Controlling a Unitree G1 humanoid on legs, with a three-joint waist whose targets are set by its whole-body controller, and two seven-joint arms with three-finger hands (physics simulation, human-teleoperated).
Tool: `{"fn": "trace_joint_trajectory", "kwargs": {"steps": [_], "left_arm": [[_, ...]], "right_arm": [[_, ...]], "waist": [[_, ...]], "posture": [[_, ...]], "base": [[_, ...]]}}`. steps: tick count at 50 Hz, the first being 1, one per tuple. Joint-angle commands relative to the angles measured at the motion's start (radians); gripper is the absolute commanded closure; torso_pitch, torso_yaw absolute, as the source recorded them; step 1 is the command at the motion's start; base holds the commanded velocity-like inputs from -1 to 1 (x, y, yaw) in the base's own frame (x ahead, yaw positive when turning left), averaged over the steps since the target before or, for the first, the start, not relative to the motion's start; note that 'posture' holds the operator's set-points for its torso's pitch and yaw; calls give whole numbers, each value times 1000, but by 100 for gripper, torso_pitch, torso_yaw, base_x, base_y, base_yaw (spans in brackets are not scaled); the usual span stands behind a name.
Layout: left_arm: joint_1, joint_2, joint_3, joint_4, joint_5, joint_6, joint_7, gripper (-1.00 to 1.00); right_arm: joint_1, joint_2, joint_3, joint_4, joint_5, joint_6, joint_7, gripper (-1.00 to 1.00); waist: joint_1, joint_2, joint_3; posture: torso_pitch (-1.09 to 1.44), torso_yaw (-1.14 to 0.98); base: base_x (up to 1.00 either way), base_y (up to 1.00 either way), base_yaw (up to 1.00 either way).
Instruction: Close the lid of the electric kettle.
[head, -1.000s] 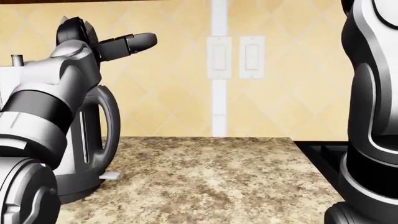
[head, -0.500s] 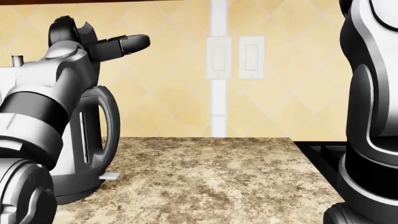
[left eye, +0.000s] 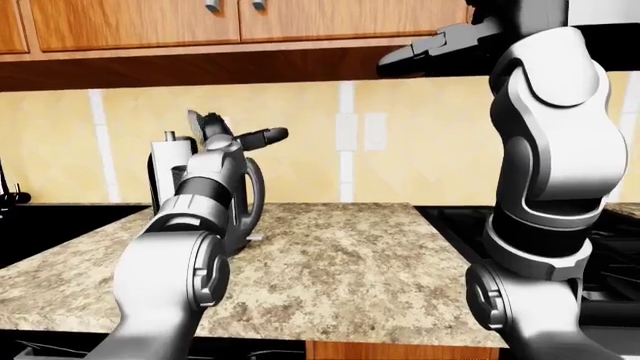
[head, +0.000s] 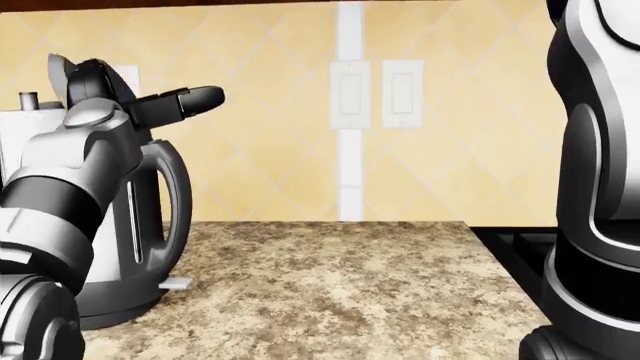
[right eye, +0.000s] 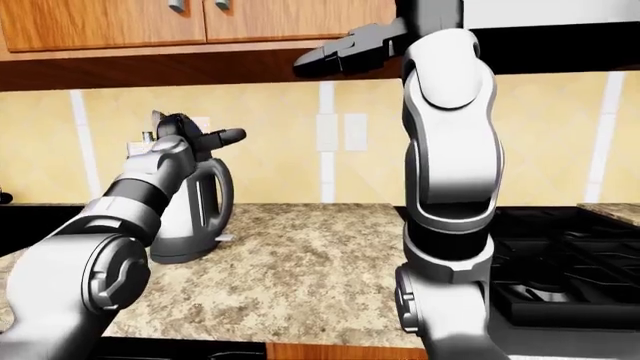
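At the left of the head view the grey electric kettle with a black loop handle (head: 140, 225) stands on the speckled granite counter (head: 340, 285), its lid hidden behind the left hand (head: 120, 94). The hand hovers over the kettle's top, one dark finger (head: 190, 100) stretched straight out, so it looks spread. Since the lid is out of sight, a downward press could miss it, catch the handle and shove or tip the kettle.

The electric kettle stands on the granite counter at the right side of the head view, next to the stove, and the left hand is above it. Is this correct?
Not quite. In the head view the electric kettle stands at the left side of the granite counter, away from the stove at the right edge. The rest holds: the left hand is above it.
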Motion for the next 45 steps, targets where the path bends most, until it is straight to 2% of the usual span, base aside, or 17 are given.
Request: {"fn": "trace_joint_trajectory", "kwargs": {"steps": [1,30,45], "left_arm": [[-36,12,-1,-36,4,-25,0,-100],[11,70,25,-36,-41,-27,15,-100],[-7,94,22,-40,-38,-26,31,-100]], "right_arm": [[-26,-5,-3,1,-4,-11,-3,-100],[-25,-1,-2,-4,-9,-9,0,-100],[-25,1,-1,4,-13,-16,2,-100]], "waist": [[1,1,11],[-10,13,10],[-11,12,10]], "posture": [[-83,0],[-83,0],[-83,0]], "base": [[0,0,0],[0,0,0],[0,0,0]]}}
